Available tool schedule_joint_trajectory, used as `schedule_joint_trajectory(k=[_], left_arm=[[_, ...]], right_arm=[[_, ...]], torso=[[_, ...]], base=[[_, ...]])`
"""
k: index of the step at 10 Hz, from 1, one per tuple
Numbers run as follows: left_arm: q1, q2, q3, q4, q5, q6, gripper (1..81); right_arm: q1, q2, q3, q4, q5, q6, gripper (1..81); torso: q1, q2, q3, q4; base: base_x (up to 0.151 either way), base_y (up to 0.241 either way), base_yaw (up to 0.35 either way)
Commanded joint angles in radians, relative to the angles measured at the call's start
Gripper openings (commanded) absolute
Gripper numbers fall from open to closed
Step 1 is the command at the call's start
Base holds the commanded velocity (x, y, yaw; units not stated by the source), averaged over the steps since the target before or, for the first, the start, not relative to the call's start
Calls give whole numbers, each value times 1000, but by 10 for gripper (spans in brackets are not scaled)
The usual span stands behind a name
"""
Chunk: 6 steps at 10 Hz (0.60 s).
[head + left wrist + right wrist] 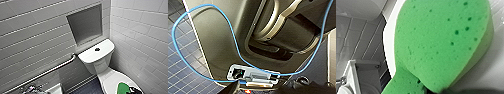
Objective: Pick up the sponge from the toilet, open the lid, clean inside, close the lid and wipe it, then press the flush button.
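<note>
One sponge [441,42], bright green and full of little pores, sits on the near end of the lid [110,80], one dark flush button [97,49] on the tank [90,56]; right tool [133,90] beside the sponge, can't tell if it's gripping

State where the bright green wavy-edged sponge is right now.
Head view, lower right: the bright green sponge lies on the glossy white oval toilet lid, in front of the white ceramic tank.
</note>
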Motion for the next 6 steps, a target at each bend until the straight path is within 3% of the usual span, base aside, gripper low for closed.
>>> schedule_joint_trajectory(k=[1, 4, 6], left_arm=[[-8, -19, -5, 11, 100, 5, 811], [-17, -20, -4, 14, 102, 7, 811], [-31, -38, -7, 12, 103, 5, 811]], right_arm=[[-14, -147, 151, -8, -36, 5, 10], [-144, -205, 169, -7, 51, 5, 10], [-246, -211, 103, -7, 119, 7, 10]], torso=[[0, 0, 0, 0], [0, 0, 0, 0], [0, 0, 0, 0]], base=[[0, 0, 0], [0, 0, 0], [0, 0, 0]])
